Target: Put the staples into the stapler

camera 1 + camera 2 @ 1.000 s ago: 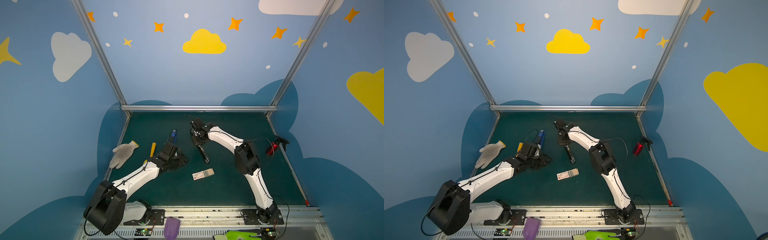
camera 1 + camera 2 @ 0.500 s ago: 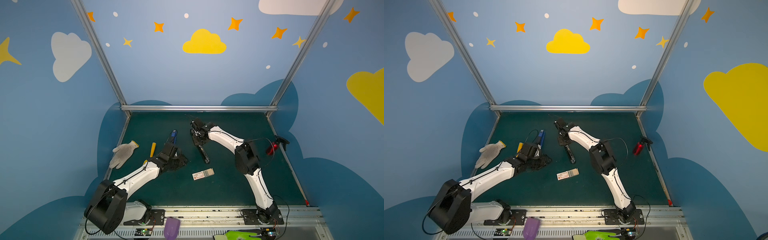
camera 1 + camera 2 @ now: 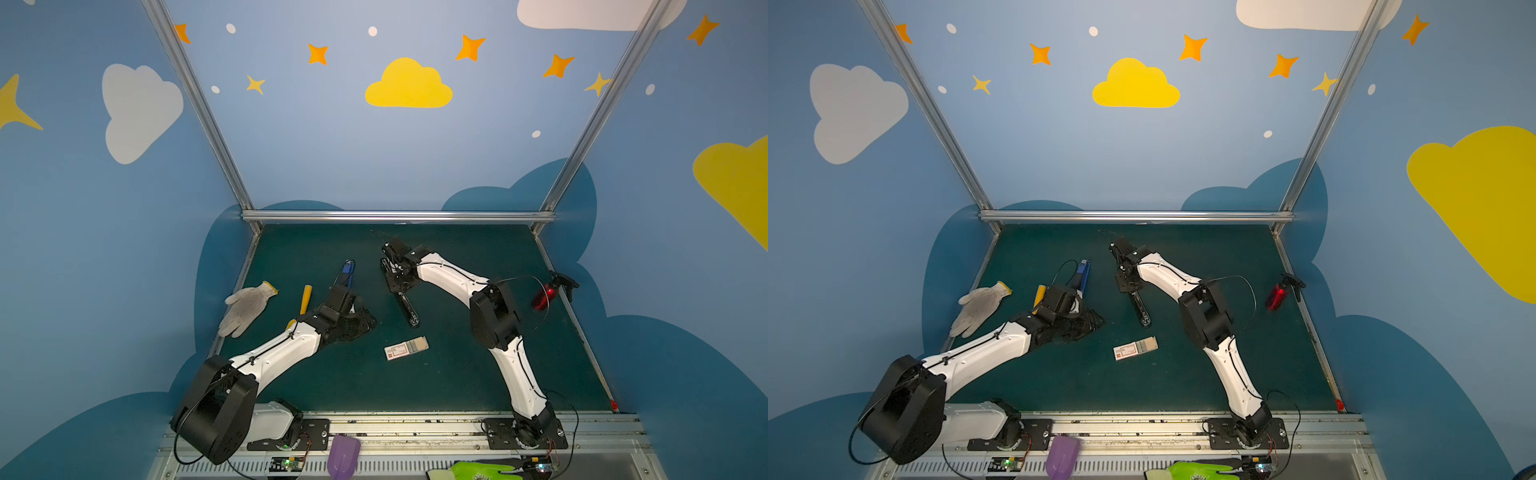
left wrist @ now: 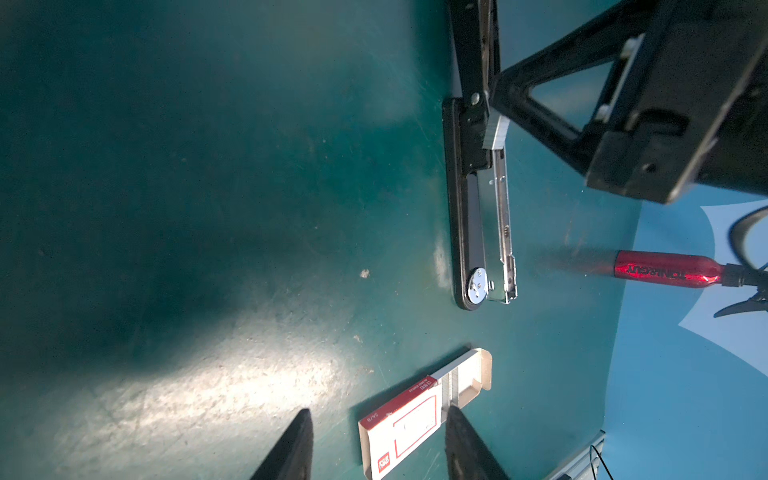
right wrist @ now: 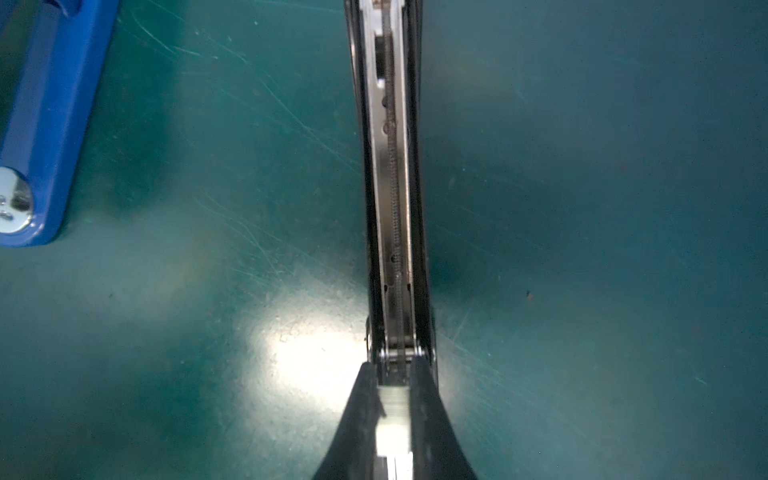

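The right claw (image 5: 393,365) is pinched narrow on a short strip of staples (image 5: 392,405) at the hinge end of the open black stapler (image 3: 405,305). The stapler lies near the middle of the desk (image 3: 436,386), its length running from the back edge toward the front. The strip's long axis lines up with the channel (image 5: 395,166), which stretches straight ahead of the fingertips, so lowering it in looks next. The left claw (image 4: 378,411), half open and empty, hangs by the staple box (image 3: 406,348), nearer the front edge.
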You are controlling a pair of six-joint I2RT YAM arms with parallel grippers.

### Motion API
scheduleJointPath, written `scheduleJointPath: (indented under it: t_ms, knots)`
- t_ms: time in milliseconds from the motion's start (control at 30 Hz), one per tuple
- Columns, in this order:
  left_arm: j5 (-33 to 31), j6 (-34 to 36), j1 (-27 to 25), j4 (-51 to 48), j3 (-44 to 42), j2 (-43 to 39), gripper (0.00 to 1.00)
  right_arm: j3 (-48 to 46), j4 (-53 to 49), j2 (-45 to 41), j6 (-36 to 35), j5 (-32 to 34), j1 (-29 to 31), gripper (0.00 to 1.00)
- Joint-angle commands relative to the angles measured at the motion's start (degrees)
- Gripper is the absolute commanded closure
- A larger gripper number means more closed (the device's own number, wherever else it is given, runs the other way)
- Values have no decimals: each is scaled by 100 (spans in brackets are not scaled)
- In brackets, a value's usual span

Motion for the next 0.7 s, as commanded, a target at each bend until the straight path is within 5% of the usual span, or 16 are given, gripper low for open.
scheduleJointPath:
  t_ms: [0, 667]
  knots:
    - [80, 23, 13, 76, 127, 95, 49, -92, -22, -458, 0, 37, -58, 86]
    - [96, 19, 13, 85, 57, 71, 49, -106, 101, -42, 41, -69, -96, 85]
